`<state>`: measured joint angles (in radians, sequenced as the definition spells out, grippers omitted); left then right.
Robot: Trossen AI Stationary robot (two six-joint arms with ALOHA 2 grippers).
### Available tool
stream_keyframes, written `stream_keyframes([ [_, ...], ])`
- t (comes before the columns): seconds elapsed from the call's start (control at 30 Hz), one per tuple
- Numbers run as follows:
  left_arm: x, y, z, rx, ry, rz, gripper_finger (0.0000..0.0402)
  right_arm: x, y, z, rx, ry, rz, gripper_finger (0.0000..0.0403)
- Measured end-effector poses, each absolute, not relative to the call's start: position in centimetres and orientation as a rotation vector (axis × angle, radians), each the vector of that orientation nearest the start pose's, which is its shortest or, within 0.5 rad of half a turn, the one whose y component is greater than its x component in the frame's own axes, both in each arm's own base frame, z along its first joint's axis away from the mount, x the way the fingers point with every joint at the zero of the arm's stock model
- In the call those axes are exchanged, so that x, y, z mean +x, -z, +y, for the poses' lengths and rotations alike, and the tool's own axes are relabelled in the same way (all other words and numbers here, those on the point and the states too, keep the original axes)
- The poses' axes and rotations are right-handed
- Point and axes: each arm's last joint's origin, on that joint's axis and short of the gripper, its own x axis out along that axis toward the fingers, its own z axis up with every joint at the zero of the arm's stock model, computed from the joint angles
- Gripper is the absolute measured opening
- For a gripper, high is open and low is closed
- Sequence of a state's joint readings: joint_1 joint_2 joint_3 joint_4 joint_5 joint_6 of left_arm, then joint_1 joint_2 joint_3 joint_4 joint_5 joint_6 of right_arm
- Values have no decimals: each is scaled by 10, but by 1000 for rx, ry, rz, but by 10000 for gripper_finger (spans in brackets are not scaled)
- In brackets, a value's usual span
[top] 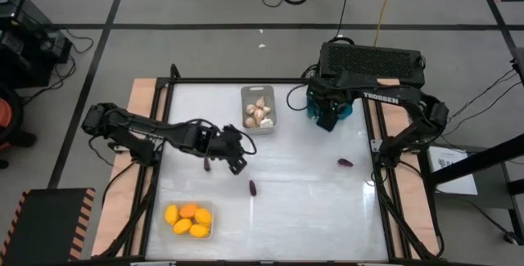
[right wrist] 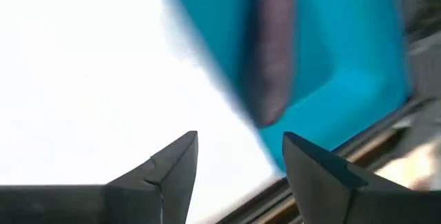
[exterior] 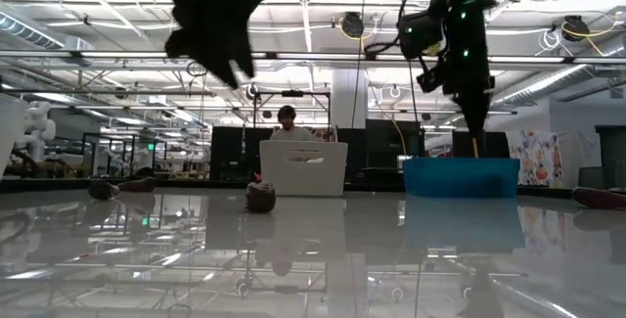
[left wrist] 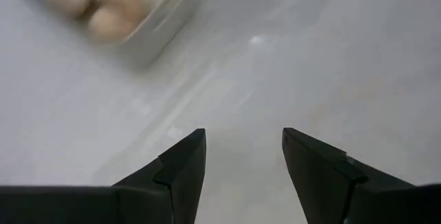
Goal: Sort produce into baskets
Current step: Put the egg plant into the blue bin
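Note:
My left gripper (top: 240, 158) is open and empty above the table's middle left, near a small purple eggplant piece (top: 207, 164). Two more purple pieces (top: 252, 187) (top: 345, 163) lie on the table. The pale grey basket (top: 259, 109) holds whitish garlic bulbs; it also shows in the left wrist view (left wrist: 117, 17). A clear basket (top: 190, 218) at the near left holds yellow and orange fruits. My right gripper (top: 327, 117) is open above the teal basket (top: 348, 110), where a long purple eggplant (right wrist: 272, 65) lies.
A black perforated box (top: 372, 61) stands behind the table's far right corner. Wooden strips (top: 139, 135) and the black frame rails border the white tabletop. A person shows in the room beyond the table in the low view (exterior: 287, 122).

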<state>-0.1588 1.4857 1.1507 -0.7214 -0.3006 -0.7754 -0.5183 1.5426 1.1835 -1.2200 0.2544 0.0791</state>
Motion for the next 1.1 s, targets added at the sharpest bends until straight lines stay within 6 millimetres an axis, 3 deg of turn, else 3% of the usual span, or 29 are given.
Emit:
stream_keyframes([
  [0.2,267,-252,-12,-533,-737,1134,200,220,-267,-98,388,641,1460,203],
  [0.4,248,-247,26,-416,-820,1337,200,208,-300,-54,458,646,1228,203],
  [0.57,223,-218,66,-433,-817,1508,200,197,-317,-20,564,632,1100,203],
  [0.77,200,-186,91,-458,-803,1576,200,192,-322,20,607,640,1025,203],
  [0.93,197,-172,100,-426,-732,1549,200,197,-315,46,613,613,1043,203],
  [1.1,190,-164,113,-444,-777,1508,200,205,-305,67,616,605,1075,203],
])
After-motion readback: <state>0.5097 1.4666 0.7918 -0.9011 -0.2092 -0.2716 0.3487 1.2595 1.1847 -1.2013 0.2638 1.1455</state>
